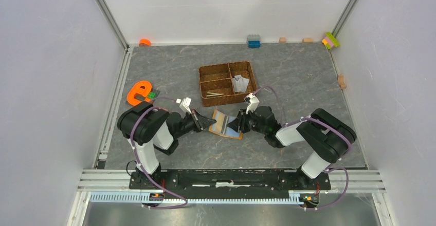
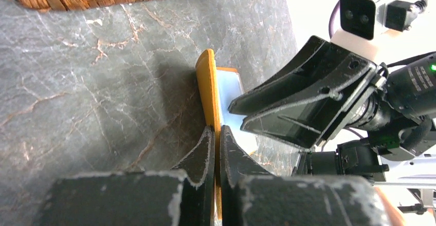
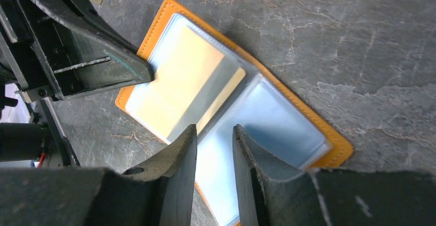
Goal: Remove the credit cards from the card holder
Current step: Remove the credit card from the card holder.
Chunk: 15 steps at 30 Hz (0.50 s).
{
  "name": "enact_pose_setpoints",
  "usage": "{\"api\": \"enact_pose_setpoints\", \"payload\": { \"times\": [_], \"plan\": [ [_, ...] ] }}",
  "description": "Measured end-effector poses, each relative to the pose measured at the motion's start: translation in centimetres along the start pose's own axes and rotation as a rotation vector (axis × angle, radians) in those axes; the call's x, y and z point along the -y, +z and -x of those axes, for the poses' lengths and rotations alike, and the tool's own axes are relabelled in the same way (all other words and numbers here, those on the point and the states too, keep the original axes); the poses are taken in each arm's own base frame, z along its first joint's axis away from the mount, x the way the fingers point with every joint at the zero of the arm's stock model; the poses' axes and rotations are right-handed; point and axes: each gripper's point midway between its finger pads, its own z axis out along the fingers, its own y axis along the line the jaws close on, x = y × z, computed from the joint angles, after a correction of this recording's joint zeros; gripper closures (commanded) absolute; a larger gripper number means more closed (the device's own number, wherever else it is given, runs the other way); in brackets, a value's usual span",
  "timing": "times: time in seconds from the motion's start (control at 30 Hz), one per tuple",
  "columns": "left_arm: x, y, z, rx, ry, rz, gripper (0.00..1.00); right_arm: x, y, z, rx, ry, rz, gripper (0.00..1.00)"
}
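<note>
I judged the job to be partly done. The card holder (image 1: 224, 124) lay open on the table (image 1: 308, 82), in the middle, just on the near side of the tray (image 1: 224, 64). Its orange cover faced down and its pale blue pockets faced up.

My left gripper (image 2: 217, 131) was squeezed shut on the left edge of the orange cover. It looked to me like it was pinning the card holder in place.

My right gripper (image 3: 215, 131) came in from the right. Its two fingers stood a little way apart, right over the middle fold. I saw nothing held between them, only the blue lining showing in the gap.

One beige card (image 3: 190, 77) was not out yet. It sat inside the clear pocket on the left half of the card holder. The pocket on the right half looked empty to me, but the plastic was shiny, so I could not be sure.

The tray is brown and woven, with walls that split it into parts. In the right part I saw a few pale cards (image 1: 240, 83) leaning together. In the near left part there was something thin and beige (image 1: 216, 95). It may have been more cards, but it was too small for me to tell. The far left part looked bare.

So I thought some cards were already out and at least one was left to pull.
</note>
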Motion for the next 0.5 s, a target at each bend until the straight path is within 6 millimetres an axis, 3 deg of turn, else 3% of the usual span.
{"api": "enact_pose_setpoints", "payload": {
  "times": [0.37, 0.5],
  "plan": [
    [1.2, -0.9, -0.1, 0.011, 0.037, -0.037, 0.98, -1.7, -0.2, 0.2, 0.008, 0.096, 0.152, 0.64],
    [1.5, -0.8, -0.4, 0.002, 0.04, -0.045, 0.93, -1.8, -0.1, -0.1, -0.005, 0.111, 0.166, 0.62]
  ]
}}
